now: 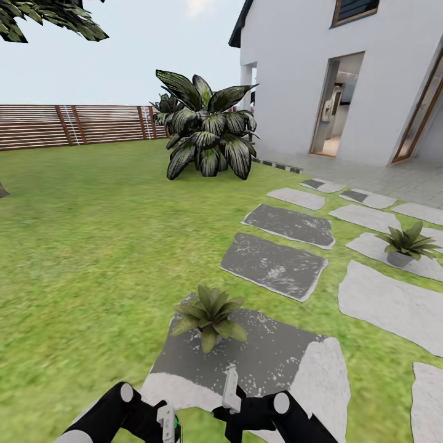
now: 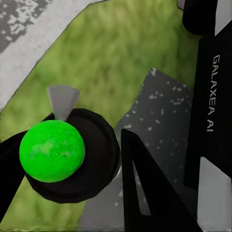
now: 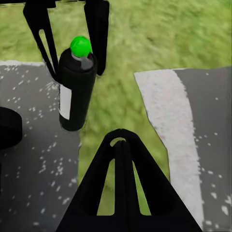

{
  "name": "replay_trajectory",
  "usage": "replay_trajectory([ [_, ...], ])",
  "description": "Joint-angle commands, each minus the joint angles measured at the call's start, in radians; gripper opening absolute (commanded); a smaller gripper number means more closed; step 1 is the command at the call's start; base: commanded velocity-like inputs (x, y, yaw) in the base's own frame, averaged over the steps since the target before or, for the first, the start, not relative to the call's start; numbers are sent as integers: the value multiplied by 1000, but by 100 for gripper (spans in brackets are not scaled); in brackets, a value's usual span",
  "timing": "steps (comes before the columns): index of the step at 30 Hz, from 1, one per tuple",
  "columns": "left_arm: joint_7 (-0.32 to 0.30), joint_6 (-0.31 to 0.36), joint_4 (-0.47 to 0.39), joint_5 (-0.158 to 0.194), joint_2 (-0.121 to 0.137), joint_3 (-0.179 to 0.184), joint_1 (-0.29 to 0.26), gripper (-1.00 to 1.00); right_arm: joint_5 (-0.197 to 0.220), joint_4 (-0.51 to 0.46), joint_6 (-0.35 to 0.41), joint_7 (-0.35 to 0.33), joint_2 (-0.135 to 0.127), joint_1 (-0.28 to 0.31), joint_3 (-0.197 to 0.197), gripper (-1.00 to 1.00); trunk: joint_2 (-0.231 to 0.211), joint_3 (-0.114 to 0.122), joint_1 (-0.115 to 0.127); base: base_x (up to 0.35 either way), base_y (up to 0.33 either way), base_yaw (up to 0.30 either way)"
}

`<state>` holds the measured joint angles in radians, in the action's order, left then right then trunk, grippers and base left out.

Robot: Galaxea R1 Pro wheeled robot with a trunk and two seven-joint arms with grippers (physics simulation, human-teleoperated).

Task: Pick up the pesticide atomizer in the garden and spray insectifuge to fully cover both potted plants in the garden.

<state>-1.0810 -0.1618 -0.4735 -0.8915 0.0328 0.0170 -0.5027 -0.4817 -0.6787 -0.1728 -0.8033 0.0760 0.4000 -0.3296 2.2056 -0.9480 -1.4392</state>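
Note:
The pesticide atomizer point(image 3: 76, 92) is a black can with a round green top point(image 2: 52, 151). My left gripper point(image 2: 72, 150) is shut on it, one finger point(image 3: 41, 34) on each side of the can. In the head view a sliver of its green top point(image 1: 176, 423) shows by the left gripper point(image 1: 166, 424) at the bottom edge. The right gripper point(image 1: 231, 392) is shut and empty just beside it, its fingers point(image 3: 121, 159) pressed together. One potted plant point(image 1: 209, 317) stands on the dark stone point(image 1: 277, 360) right in front of both grippers. The other potted plant point(image 1: 403, 243) sits on a pale stone at the right.
Stepping stones point(image 1: 274, 264) run across the lawn toward the white house point(image 1: 289, 80) and its open doorway point(image 1: 335, 104). A big striped broad-leaved plant point(image 1: 206, 138) stands ahead. A brown slat fence point(image 1: 74, 126) closes the far left. Open grass point(image 1: 92, 246) lies to the left.

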Motion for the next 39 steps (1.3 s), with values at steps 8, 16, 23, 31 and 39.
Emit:
replay_trajectory([
  [8,5,-10,-1,-6,57,1,2,-100,-25,3,-7,-1,-5,0,2,-100,0,-1,0,0,0,0],
  [16,20,-4,0,4,138,-7,1,-100,-31,49,-9,4,-32,0,9,100,0,-1,0,0,0,0],
  [23,213,5,52,20,132,-71,3,-100,-22,206,-14,316,-48,0,11,100,0,-1,0,0,0,0],
  [31,429,16,112,189,94,-197,2,-100,98,293,-18,596,-50,0,76,100,0,-1,0,0,0,0],
  [39,490,282,98,334,93,-209,-5,-100,203,345,-22,677,-94,-3,346,100,0,-1,0,0,0,0],
])
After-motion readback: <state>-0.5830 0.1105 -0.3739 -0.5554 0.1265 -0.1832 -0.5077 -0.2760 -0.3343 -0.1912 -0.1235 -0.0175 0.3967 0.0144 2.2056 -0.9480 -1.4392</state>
